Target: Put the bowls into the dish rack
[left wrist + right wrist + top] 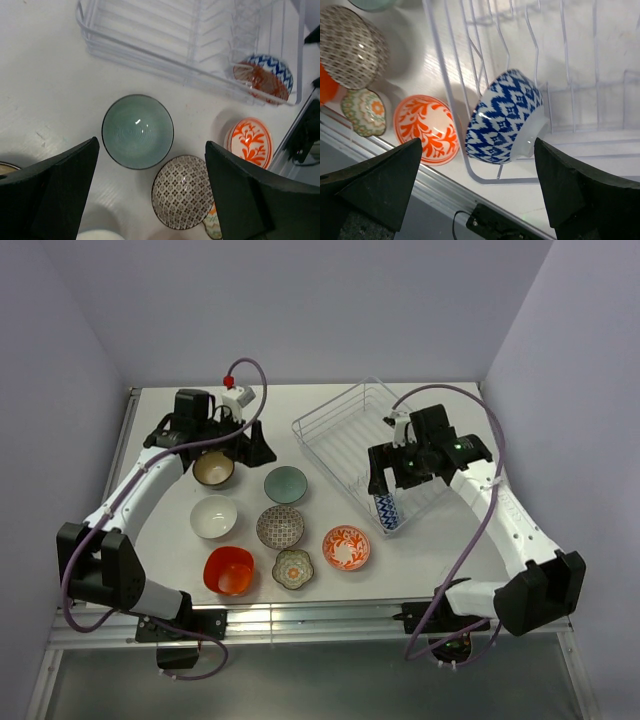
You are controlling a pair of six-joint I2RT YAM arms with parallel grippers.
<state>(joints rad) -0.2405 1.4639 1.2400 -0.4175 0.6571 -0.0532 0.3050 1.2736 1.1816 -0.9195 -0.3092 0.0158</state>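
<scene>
The blue-and-white zigzag bowl lay tipped on its side in the near corner of the silver-white wire dish rack, which sat right of centre in the upper part of the overhead view. Its foot pointed to the lower right of the right wrist frame and its wall leaned on the wires, though whether it was properly caught between tines could not quite be made out. The right gripper hung over it with fingers spread wide, holding nothing. The other seven stood upright on the white table left of the rack: a dark-rimmed brown bowl, a pale teal bowl, a plain white bowl, a grey-brown lattice-patterned bowl, a plain orange-red bowl, a small flower-shaped bowl and an orange leaf-patterned bowl. The left gripper hovered beside the brown bowl, its fingers wide apart and empty too. The bowls looked like glazed ceramic: rigid, fairly light, slick and liable to chip. The surest hold would probably be across the rim, one finger inside the wall and one outside, closed gently.
</scene>
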